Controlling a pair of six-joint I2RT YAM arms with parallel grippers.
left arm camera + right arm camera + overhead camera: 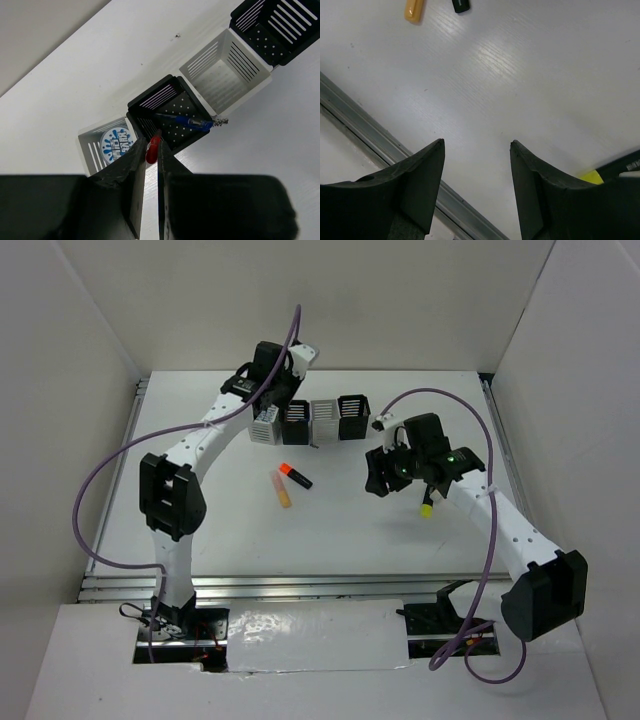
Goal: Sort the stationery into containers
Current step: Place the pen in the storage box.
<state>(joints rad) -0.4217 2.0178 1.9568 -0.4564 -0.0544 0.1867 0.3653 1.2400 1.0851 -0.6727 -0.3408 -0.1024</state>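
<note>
White table (pixel 350 530) | left claw (pixel 151 145) clamped on thin red pen (pixel 152 151) above cups (pixel 310 418) | right claw (pixel 476 144) apart, hovering

Left jaws clamped, right jaws spread.

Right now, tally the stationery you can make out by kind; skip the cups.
Highlighters: 2, the orange-black highlighter and the yellow-black highlighter.
Markers: 1, the peach marker.
Pens: 2, the blue pen in a black cup, the red pen in the left hand.
Discs: 1, the blue-grey disc in a light grey cup.
Total: 6.
</note>
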